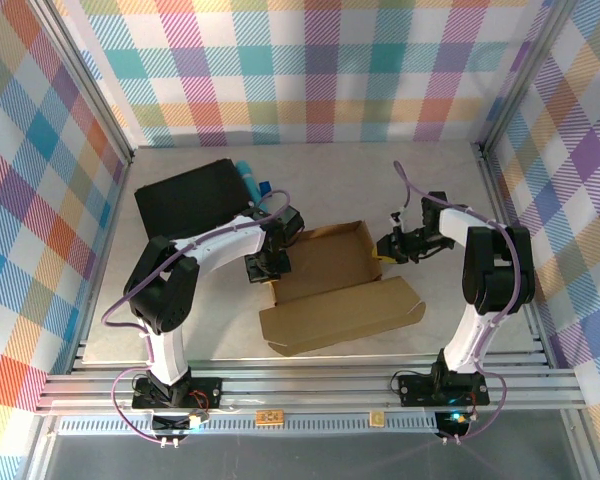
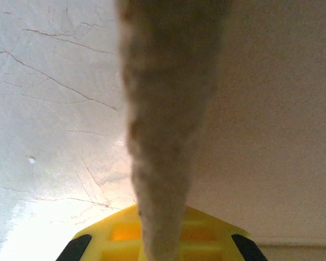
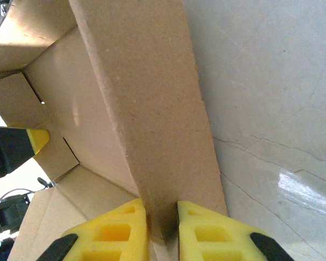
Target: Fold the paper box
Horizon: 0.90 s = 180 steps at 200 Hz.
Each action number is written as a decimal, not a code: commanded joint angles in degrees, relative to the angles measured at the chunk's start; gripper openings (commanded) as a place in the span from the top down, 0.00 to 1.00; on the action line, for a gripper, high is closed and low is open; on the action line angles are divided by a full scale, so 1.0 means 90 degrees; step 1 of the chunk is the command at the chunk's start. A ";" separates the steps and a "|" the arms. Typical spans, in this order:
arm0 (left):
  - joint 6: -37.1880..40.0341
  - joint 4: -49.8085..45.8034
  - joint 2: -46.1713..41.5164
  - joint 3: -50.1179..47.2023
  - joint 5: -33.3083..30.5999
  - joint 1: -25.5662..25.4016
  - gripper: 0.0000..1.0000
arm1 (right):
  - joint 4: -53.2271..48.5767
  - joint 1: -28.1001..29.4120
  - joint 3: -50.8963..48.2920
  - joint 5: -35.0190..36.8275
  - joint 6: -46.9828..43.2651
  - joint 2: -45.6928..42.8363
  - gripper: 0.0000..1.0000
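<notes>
The paper box (image 1: 325, 262) lies in the middle of the table as a brown cardboard tray with raised walls, its long lid flap (image 1: 345, 315) spread toward the arms. My left gripper (image 1: 265, 262) is shut on the box's left wall. Close up, that wall's blurred edge (image 2: 163, 136) runs down between the yellow fingers (image 2: 114, 236). My right gripper (image 1: 385, 247) is at the box's right wall. Its yellow pads (image 3: 117, 231) stand on both sides of the upright wall (image 3: 152, 109). The box's inside (image 3: 70, 98) opens to the left of that wall.
A black rectangular case (image 1: 190, 195) lies at the back left, with a blue object (image 1: 252, 180) at its right edge. Checked walls and metal rails (image 1: 300, 385) enclose the table. Bare tabletop (image 1: 440, 190) lies right of and behind the box.
</notes>
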 commanded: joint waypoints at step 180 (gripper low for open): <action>-0.0088 0.0057 -0.0070 0.0037 -0.0111 0.0040 1.00 | -0.0765 0.1982 0.0368 0.4362 0.0487 0.0006 1.00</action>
